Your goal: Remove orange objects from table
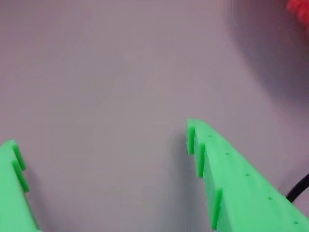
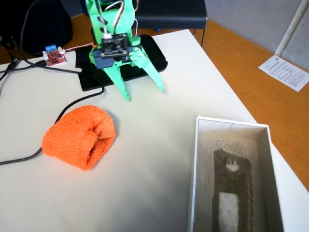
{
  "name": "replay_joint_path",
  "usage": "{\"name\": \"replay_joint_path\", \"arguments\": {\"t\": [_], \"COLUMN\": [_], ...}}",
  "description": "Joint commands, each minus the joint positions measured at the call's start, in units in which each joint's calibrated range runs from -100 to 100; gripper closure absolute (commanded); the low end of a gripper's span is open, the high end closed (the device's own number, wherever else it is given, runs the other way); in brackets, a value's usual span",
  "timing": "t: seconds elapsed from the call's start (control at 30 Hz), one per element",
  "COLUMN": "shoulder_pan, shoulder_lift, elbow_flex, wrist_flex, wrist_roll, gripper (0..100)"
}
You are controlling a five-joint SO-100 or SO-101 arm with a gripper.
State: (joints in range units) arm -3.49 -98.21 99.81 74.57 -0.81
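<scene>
The orange fuzzy bundle (image 2: 79, 137) lies on the off-white table (image 2: 159, 159) at the left in the fixed view, its fold facing right. My green gripper (image 2: 143, 94) is open and empty, hanging above the table behind and to the right of the bundle, apart from it. In the wrist view the gripper (image 1: 101, 142) shows two spread green fingers over bare table, and a sliver of the orange bundle (image 1: 300, 12) sits at the top right corner.
A white rectangular box (image 2: 232, 179) with a grey scuffed inside stands at the front right. A small red circuit board (image 2: 54, 56) and black cables (image 2: 72, 107) lie at the back left. A black mat (image 2: 120, 67) lies under the arm's base. The table edge runs along the right.
</scene>
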Motion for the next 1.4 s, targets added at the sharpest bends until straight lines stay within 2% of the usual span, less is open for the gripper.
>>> {"name": "replay_joint_path", "arguments": {"t": [0.0,0.1,0.17,0.27,0.33,0.43,0.53,0.57,0.67,0.87,1.1,1.37], "shoulder_pan": [3.0,6.2,8.1,10.0,10.8,11.1,10.7,11.4,13.0,19.0,25.0,29.6], "shoulder_lift": [1.5,14.3,24.8,46.6,59.7,72.8,80.2,83.6,83.6,82.8,83.1,83.9], "elbow_flex": [-4.1,-12.5,-18.2,-33.0,-47.4,-64.7,-74.5,-75.7,-73.5,-71.0,-70.0,-67.3], "wrist_flex": [-15.8,-35.9,-43.6,-50.9,-51.6,-48.7,-47.0,-40.1,-31.9,-11.8,-5.4,-4.6], "wrist_roll": [-1.0,-3.3,-3.3,-2.8,-4.4,-6.0,-7.2,-4.9,-3.6,-5.8,-5.7,-4.3], "gripper": [65,65,65,65,65,65,65,65,65,62,60,58]}}
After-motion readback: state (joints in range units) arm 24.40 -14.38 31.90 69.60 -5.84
